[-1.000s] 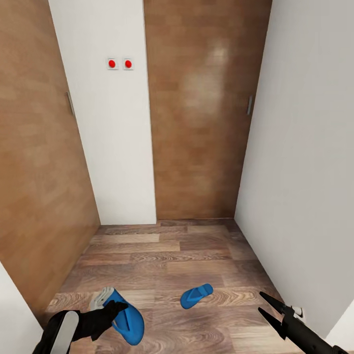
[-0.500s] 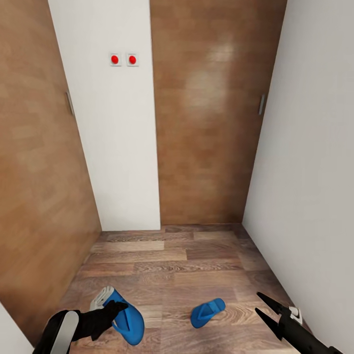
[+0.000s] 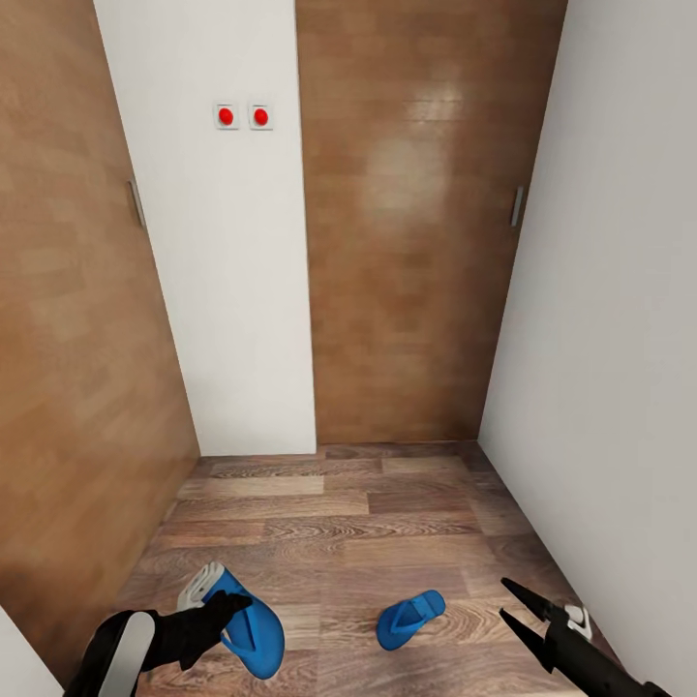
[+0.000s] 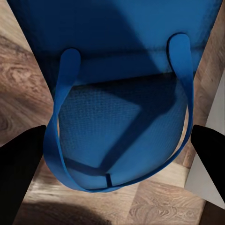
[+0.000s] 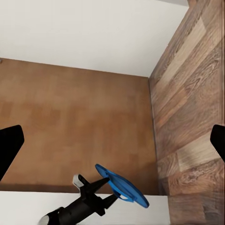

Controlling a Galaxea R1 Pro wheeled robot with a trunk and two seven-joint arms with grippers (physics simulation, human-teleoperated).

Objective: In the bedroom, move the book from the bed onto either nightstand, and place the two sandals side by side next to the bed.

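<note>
Wood-plank flooring (image 3: pixel 387 513) runs between white walls (image 3: pixel 232 290) and two brown wooden doors (image 3: pixel 407 242) in a narrow corridor. One bright blue flip-flop sandal (image 3: pixel 254 627) hangs in the left claw (image 3: pixel 227 610), clamped near its edge and carried clear of the floor; the left wrist view shows its sole and thin blue toe strap (image 4: pixel 117 140) close up. The second blue flip-flop sandal (image 3: pixel 410 619) lies flat on the planks, between the two arms.

The grip looks shallow, so the carried sandal could swing or slip out if the base turns sharply. The right claw (image 3: pixel 518 608) has its black fingers apart and empty, low by the right wall; a quick reach could scrape the wall or nudge the floor sandal away. Both arms sit low and forward.
</note>
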